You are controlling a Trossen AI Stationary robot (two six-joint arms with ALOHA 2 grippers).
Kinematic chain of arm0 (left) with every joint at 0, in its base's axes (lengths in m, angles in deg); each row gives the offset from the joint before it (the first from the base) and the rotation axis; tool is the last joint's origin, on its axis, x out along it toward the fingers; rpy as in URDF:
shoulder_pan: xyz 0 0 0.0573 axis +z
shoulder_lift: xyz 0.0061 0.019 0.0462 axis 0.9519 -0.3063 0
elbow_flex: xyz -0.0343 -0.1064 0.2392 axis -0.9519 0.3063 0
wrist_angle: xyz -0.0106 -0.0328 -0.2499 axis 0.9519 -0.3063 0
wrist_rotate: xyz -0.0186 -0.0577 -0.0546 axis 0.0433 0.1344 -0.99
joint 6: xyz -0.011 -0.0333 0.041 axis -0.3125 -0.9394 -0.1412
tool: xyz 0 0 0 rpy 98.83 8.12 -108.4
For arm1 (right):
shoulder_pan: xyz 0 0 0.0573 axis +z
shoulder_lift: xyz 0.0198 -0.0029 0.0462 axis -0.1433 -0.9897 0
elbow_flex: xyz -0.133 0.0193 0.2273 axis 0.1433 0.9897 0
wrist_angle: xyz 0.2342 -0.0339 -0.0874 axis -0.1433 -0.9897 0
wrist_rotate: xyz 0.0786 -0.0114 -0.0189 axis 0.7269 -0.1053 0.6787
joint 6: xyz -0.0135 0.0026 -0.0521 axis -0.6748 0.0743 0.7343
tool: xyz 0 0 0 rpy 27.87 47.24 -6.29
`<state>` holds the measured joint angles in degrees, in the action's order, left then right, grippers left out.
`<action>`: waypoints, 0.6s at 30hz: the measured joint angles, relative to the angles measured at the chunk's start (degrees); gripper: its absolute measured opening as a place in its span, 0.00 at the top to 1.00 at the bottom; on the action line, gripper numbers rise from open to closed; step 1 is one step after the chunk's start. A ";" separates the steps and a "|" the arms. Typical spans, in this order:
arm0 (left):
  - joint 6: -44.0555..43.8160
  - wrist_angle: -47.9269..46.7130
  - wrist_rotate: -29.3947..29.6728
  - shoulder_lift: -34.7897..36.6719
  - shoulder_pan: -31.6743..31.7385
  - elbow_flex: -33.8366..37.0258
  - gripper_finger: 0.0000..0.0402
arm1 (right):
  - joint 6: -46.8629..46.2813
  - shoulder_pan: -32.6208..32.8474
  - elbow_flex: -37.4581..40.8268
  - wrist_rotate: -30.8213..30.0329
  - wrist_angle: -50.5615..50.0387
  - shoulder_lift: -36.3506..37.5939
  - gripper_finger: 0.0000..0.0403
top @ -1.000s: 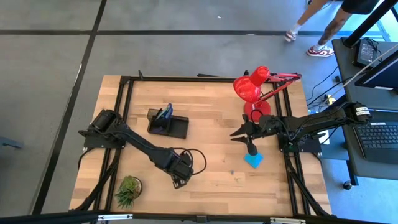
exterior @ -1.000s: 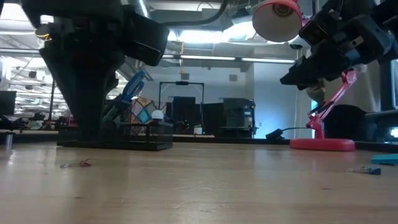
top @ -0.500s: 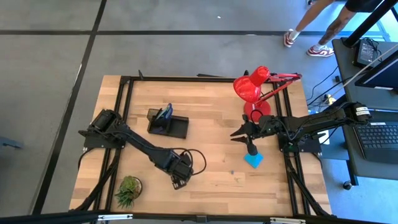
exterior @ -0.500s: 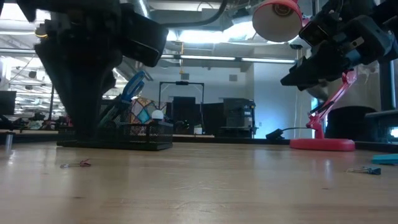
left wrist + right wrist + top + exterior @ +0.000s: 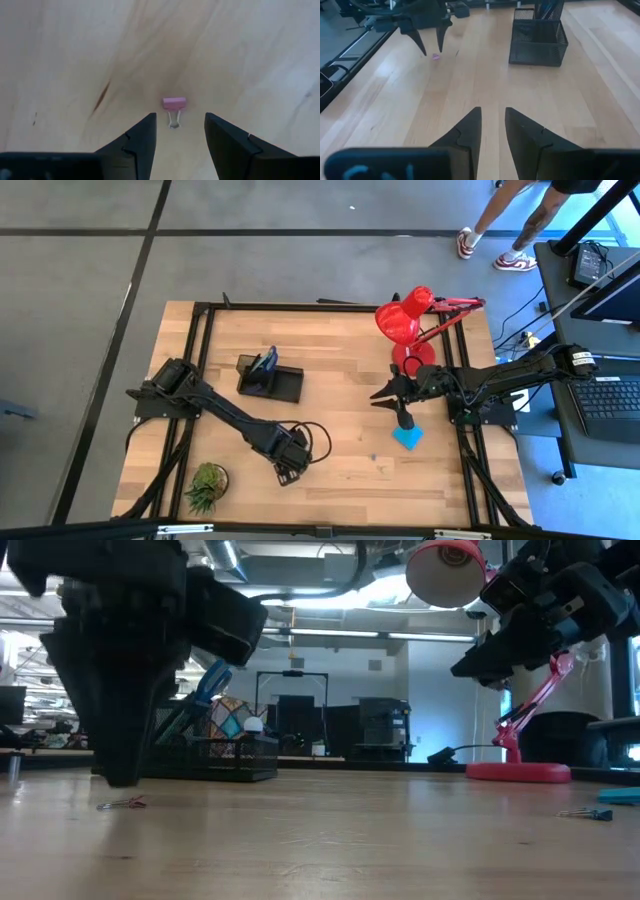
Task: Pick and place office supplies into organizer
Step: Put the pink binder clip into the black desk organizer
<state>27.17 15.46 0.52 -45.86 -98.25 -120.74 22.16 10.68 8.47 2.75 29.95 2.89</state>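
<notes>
Left gripper [image 5: 177, 131] open above pink binder clip [image 5: 174, 106], near the worktop's front edge; nothing held.
Risk: fingers apparently straddled the wire handles only, so closing could flick the clip away.

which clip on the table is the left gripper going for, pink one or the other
The pink binder clip, lying between the open left gripper fingers; the other clip lies far off near the cyan pad.
</notes>
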 joint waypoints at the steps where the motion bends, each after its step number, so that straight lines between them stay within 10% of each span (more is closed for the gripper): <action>1: -0.04 -0.02 0.23 -0.18 0.00 0.04 0.61 | 0.02 -0.02 0.00 -0.02 0.22 0.00 0.78; 18: 3.08 1.71 -1.59 -3.08 1.65 -0.25 0.61 | 1.83 -0.01 0.00 -0.02 1.07 0.04 0.78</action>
<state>30.25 17.17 -1.06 -48.94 -96.60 -120.99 23.99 10.66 8.47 2.73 31.02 2.94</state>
